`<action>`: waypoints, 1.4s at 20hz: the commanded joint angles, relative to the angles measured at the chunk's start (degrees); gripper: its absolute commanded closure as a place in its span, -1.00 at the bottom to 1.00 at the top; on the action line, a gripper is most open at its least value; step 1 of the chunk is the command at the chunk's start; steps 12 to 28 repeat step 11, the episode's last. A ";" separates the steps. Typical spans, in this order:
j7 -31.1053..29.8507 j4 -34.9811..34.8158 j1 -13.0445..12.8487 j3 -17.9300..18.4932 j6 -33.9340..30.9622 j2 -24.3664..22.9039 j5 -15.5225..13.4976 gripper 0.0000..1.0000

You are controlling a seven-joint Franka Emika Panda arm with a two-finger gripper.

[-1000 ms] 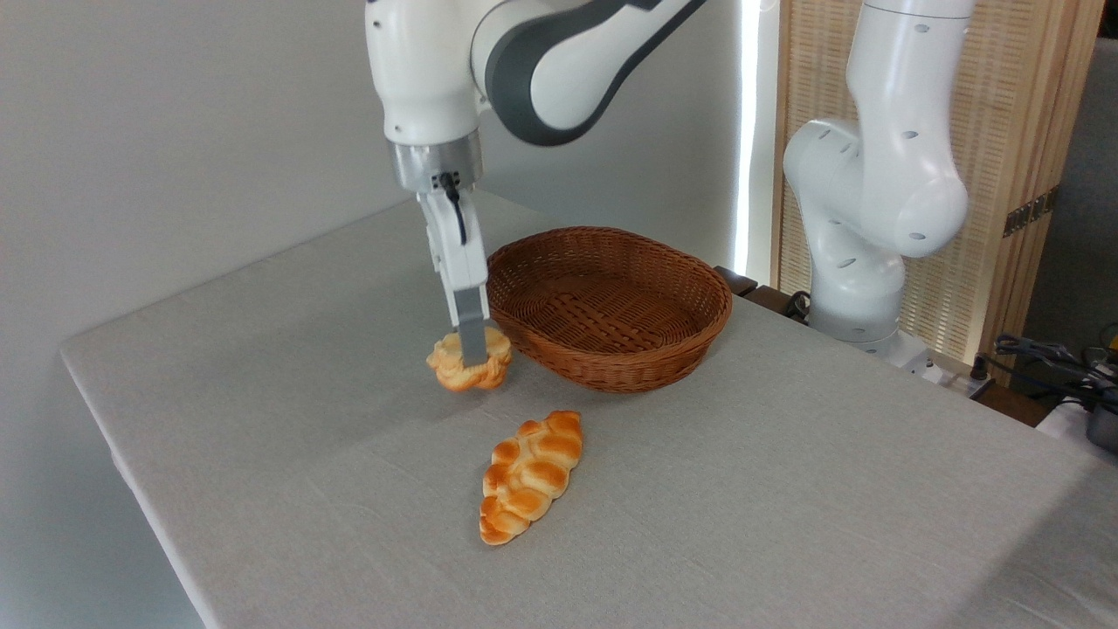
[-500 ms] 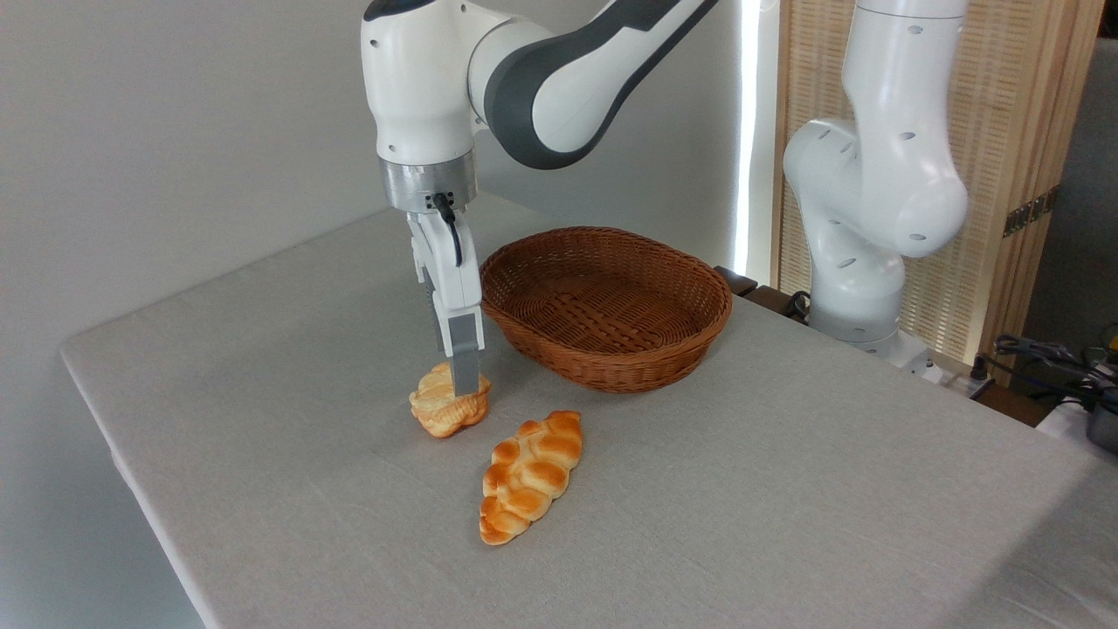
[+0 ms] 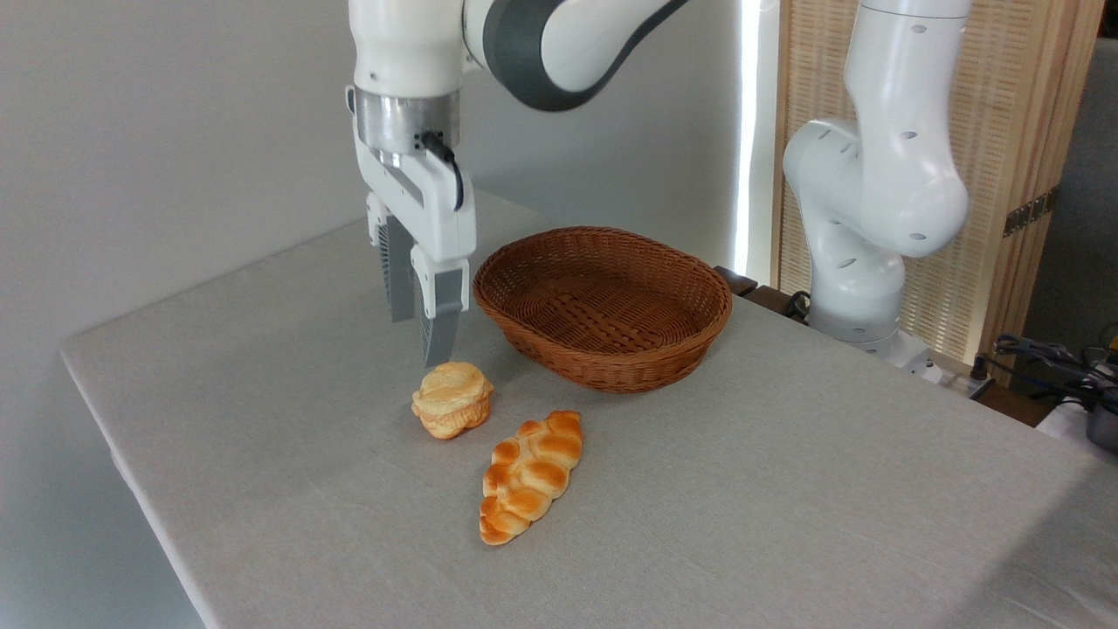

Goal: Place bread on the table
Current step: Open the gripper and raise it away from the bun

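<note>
The bread (image 3: 452, 399), a small round pale-golden layered bun, rests upright on the light grey table (image 3: 262, 411), just left of the basket's front. My gripper (image 3: 419, 336) hangs directly above it and slightly to the left, open, with nothing between its two grey fingers (image 3: 439, 323). A small gap separates the fingertips from the bun's top.
A brown wicker basket (image 3: 603, 301) with nothing in it stands right of the gripper. A glossy orange braided loaf (image 3: 528, 474) lies on the cloth in front of the bun. The arm's white base (image 3: 865, 201) rises at the back right. The table's left edge runs well away from them.
The gripper lowered the bun to the table, opened and let it go, then rose above it. The bun now sits upright on the cloth.
</note>
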 commanded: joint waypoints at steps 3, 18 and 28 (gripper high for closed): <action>-7.96 6.61 -0.36 4.47 -8.21 0.23 -0.28 -1.00; -7.28 7.48 -0.27 7.29 -12.54 0.14 -0.11 -1.00; -7.28 7.48 -0.27 7.29 -12.54 0.14 -0.11 -1.00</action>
